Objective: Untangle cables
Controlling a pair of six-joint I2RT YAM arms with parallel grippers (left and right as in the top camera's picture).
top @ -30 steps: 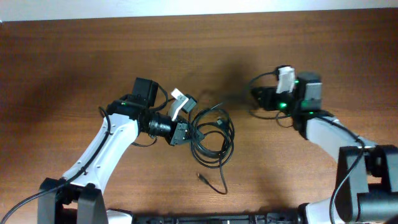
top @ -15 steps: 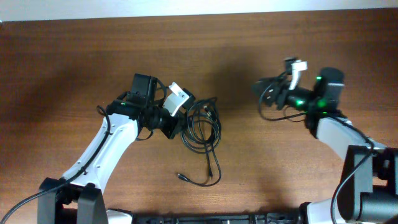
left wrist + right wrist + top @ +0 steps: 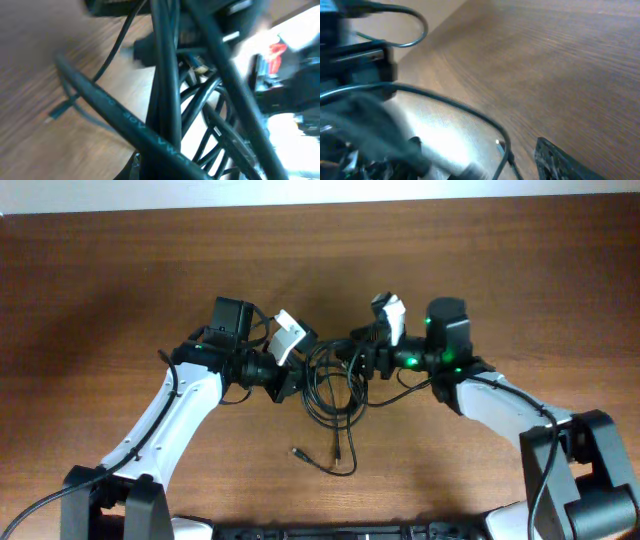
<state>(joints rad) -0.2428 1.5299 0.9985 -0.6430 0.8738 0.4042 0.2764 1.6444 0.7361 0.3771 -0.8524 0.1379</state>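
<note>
Where both arms stretch inward, left end effector (image 3: 291, 385) pinching the cables (image 3: 335, 392), right end effector (image 3: 357, 362) beside them, grip unclear.

the cables (image 3: 331, 384) are thin black cords bunched into one tangled coil near the middle of the table (image 3: 110, 290), their overlapping loops forming a rough oval. one loose tail drops out of the coil toward the near edge, curls into a small hook and ends in a plug tip (image 3: 297, 451) hanging above the wood (another end hangs straight down beside it). seen from the left wrist, the cables (image 3: 167, 80) criss-cross in stacked strands, and the nearest one carries pale printed lettering along its jacket.
</note>
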